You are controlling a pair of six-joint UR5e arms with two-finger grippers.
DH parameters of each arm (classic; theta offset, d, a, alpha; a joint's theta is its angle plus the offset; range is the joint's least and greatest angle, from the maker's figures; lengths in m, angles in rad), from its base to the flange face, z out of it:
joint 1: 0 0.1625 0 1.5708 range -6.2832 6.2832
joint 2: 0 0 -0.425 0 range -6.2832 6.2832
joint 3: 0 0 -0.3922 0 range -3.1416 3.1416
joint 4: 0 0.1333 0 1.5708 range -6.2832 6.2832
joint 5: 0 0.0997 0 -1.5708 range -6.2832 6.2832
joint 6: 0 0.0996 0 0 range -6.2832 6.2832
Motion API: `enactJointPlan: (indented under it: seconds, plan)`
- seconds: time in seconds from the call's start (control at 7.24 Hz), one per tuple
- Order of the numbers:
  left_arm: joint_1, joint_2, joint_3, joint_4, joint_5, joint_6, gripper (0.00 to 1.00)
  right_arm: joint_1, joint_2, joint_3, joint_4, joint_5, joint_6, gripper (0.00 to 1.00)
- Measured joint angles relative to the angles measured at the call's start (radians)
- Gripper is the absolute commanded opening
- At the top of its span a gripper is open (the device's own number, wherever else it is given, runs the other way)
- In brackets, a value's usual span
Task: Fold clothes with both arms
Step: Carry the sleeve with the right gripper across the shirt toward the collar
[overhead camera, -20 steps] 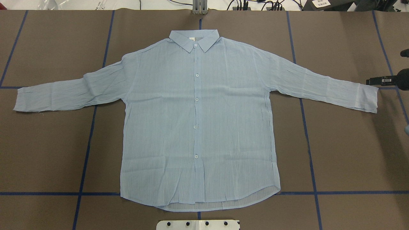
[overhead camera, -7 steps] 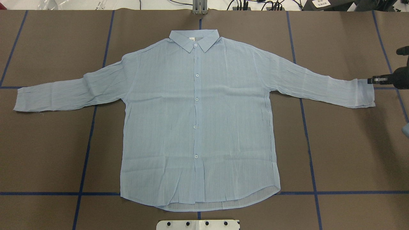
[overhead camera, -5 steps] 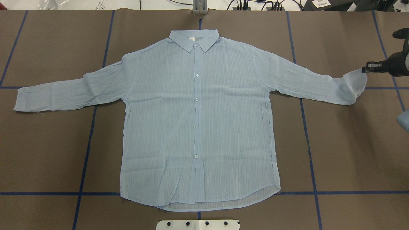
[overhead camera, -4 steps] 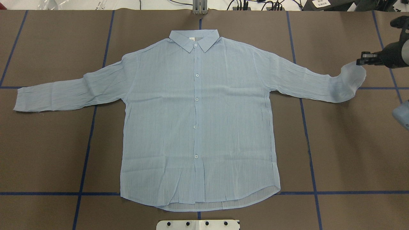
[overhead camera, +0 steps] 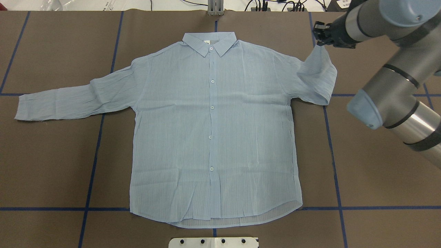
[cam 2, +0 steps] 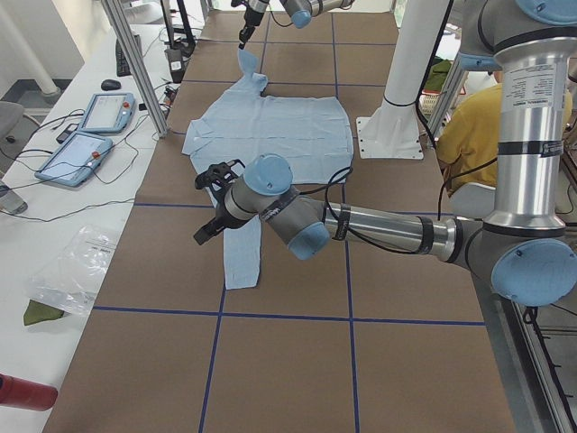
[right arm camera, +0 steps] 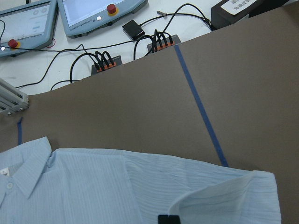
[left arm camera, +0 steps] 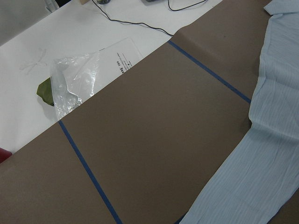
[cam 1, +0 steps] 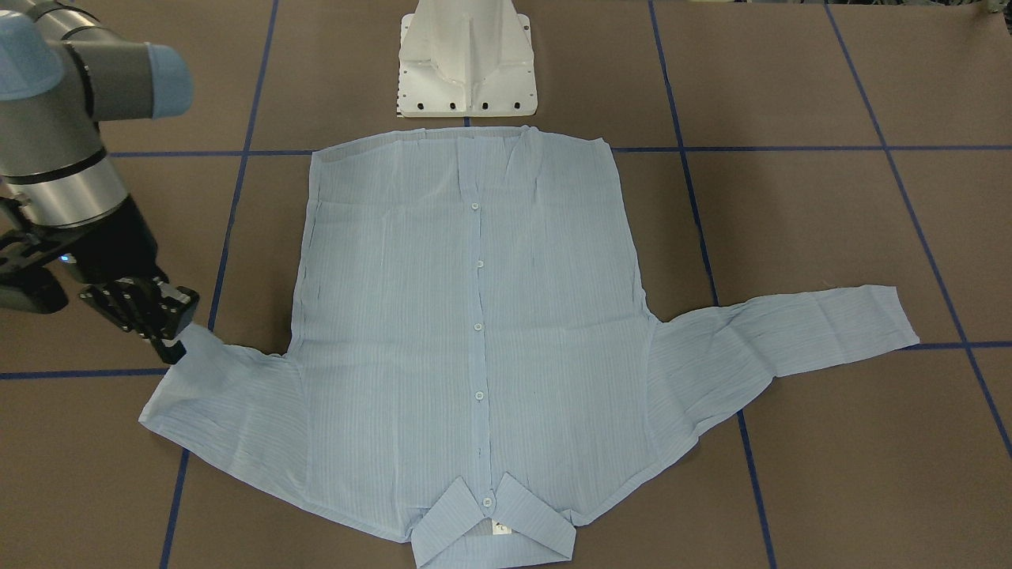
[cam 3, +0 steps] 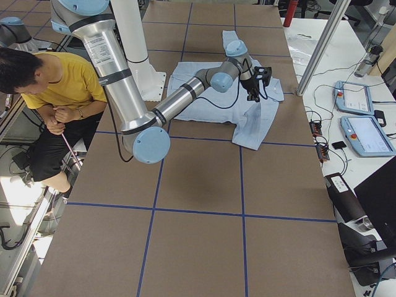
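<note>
L gripper (cam 2: 209, 206) shows only in side view; jaw state unclear.

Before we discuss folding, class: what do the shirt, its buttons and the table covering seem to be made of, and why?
The shirt: thin, matte woven cloth, perhaps cotton or a blend; fine stripes, creases, the lifted sleeve drapes limply. The buttons: likely smooth white plastic, too small to confirm. The table covering: matte brown sheet, perhaps paper; no glare.
</note>
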Motion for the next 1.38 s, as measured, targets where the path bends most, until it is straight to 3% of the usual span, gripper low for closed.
enactJointPlan:
  seconds: [0.28, 0.83, 0.97, 1.1, 1.38]
  plan:
    - [0.0, 0.001, 0.004, 0.0, 0.0, 0.001, 1.0, -0.099, 0.195, -0.044, -0.156, -0.134, 0.132, 0.0]
    - [0.0, 0.004, 0.009, 0.0, 0.0, 0.002, 1.0, -0.261, 0.468, -0.229, -0.192, -0.341, 0.208, 0.0]
    - [0.0, 0.004, 0.009, 0.0, 0.0, 0.001, 1.0, -0.29, 0.526, -0.303, -0.184, -0.363, 0.207, 0.23]
    - [0.0, 0.005, 0.009, 0.0, 0.0, 0.001, 1.0, -0.313, 0.589, -0.395, -0.178, -0.374, 0.207, 0.99]
    - [0.0, 0.005, 0.01, 0.0, 0.0, 0.001, 1.0, -0.351, 0.685, -0.559, -0.163, -0.393, 0.199, 1.0]
